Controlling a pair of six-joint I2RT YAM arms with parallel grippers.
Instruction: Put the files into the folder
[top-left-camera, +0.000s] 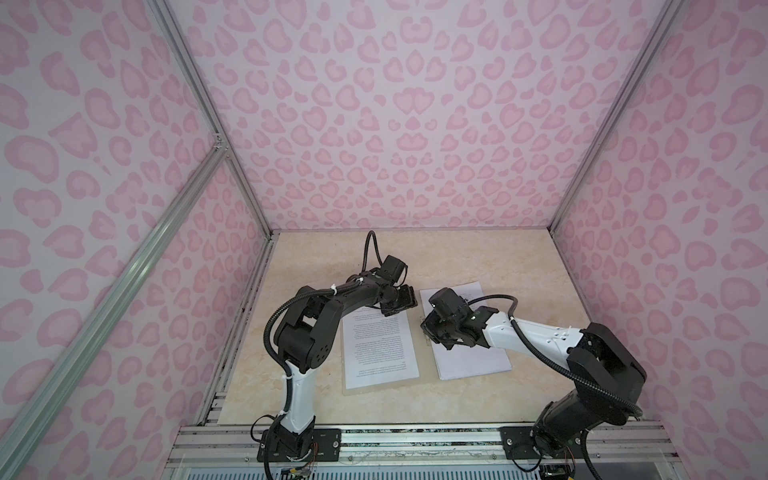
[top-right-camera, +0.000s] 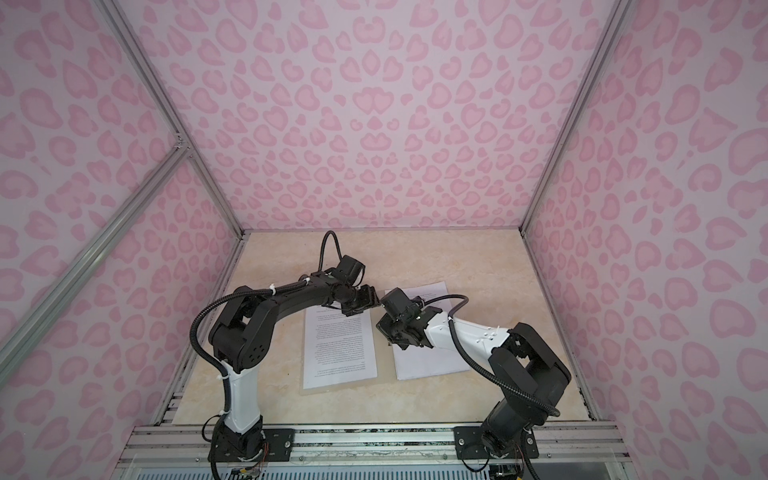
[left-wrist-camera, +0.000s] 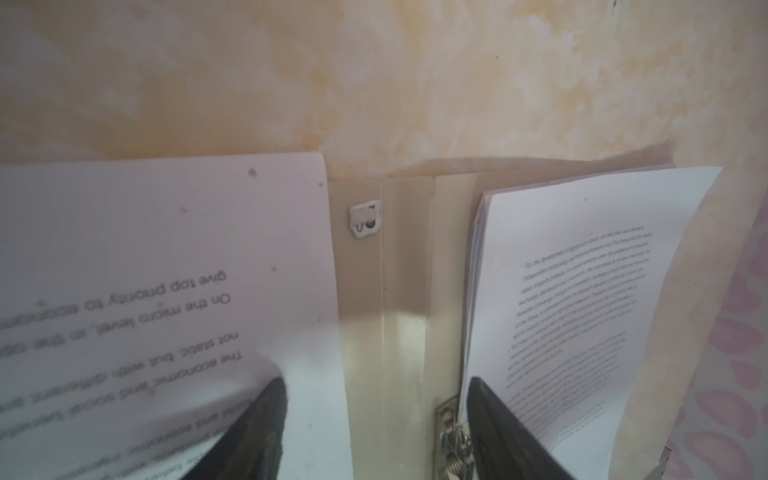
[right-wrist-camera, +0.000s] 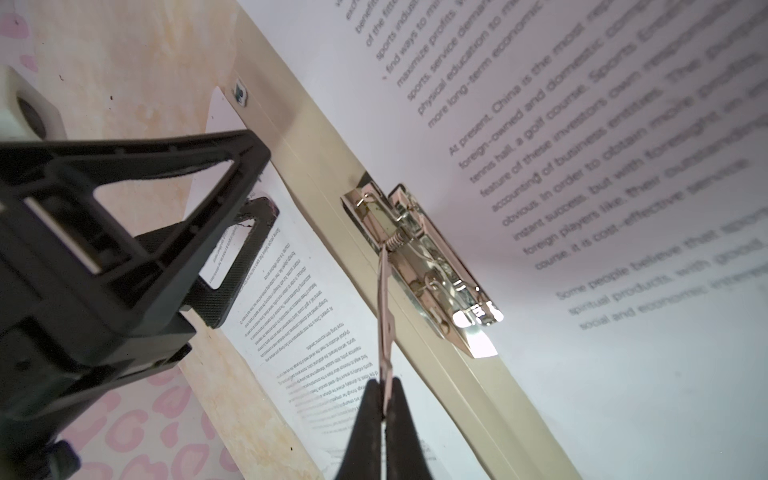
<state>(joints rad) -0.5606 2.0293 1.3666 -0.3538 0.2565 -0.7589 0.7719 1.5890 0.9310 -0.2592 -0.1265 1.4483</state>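
The folder (left-wrist-camera: 407, 282) lay open on the tabletop (top-left-camera: 457, 257), its spine running between the parted left jaws, with one sheet (top-left-camera: 378, 349) beneath one jaw and the stack of files (top-left-camera: 473, 357) beneath the other. Just ahead of the right jaws, the clip (right-wrist-camera: 419, 249) sat on that spine beside the stack, its lever (right-wrist-camera: 384, 316) pinched between them.

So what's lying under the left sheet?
Under the left sheet the folder shows as a beige strip at the spine and past its near edge. The rest of that flap is covered, so whether more sheets lie beneath cannot be told.
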